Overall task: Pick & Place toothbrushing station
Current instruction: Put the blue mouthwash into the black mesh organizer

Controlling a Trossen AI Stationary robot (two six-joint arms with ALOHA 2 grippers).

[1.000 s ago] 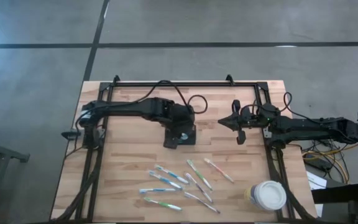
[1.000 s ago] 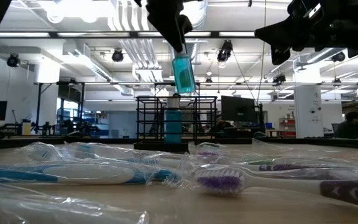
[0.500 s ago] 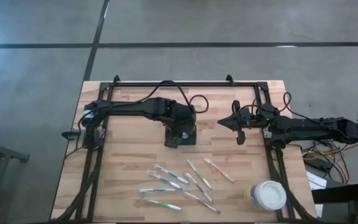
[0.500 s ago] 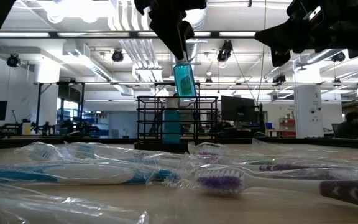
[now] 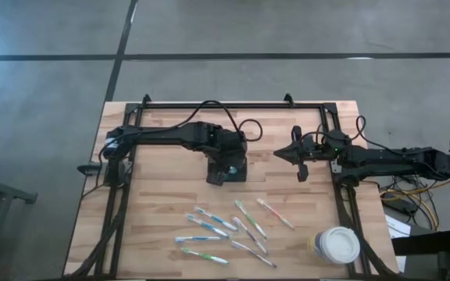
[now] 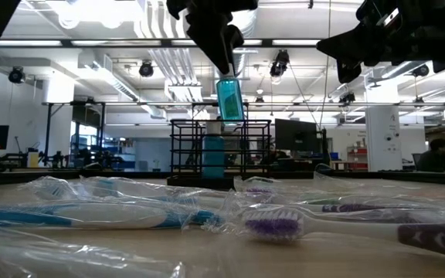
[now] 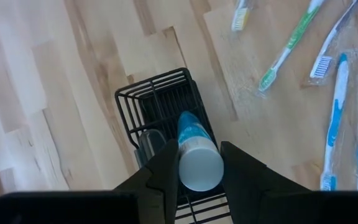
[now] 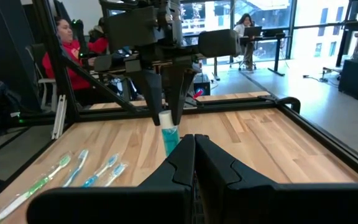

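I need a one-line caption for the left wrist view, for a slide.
Left gripper holds a white-capped blue tube above the black caddy, toothbrushes lying loose on the table.

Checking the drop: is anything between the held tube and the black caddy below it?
Nothing visible. The left gripper holds the tube by its cap right above the caddy; another tube already stands inside.

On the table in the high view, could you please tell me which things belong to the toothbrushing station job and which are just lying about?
Part of the job:
- black wire caddy
- blue tube with a white cap, held above the caddy by the left hand
- toothbrushes lying loose on the table

Just lying about:
- large cup with a white lid at the table's corner
- right hand, shut and waiting
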